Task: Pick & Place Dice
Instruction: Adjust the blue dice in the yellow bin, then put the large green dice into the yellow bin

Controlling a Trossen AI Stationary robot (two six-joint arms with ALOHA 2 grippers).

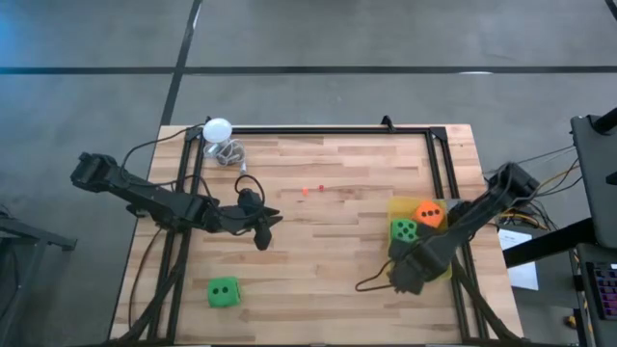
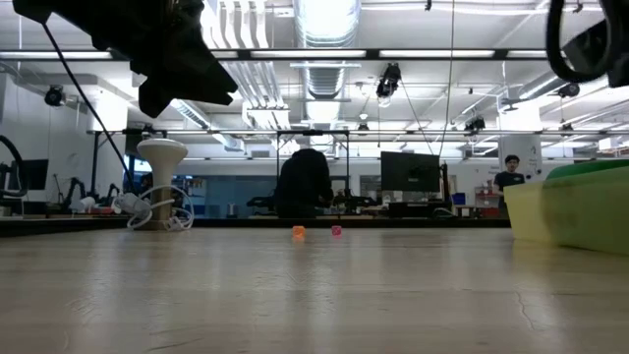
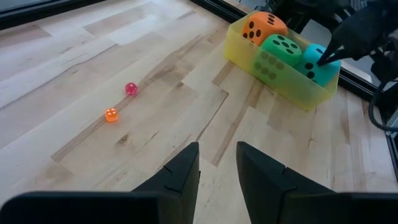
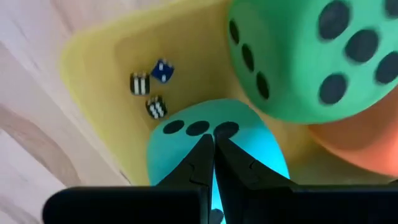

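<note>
three large dice lie in the yellow bin [image 3: 292,93] at the right side of the table [image 1: 328,251]: the orange-red die [image 3: 264,28], a green die [image 3: 277,53] beside it, and the teal die [image 4: 211,149] at the bin's near end. the fourth, a second green die [image 1: 223,292], sits alone on the wood near the front left, well apart from both arms.

the right gripper [image 4: 213,155] hangs over the bin with its fingers pressed together, tips touching the teal die's top face, holding nothing. the left gripper [image 3: 217,171] hovers above mid-table, fingers partly apart and empty, pointed toward the bin, not the loose die.

judgement on handling: the dice look like foam, so light, compressible and not fragile. flat opposite faces offer the sound grip; corners would likely squash and twist out. the matte surface should not slip. the loose die calls for wide jaws straddling two side faces, closing gently.
</note>
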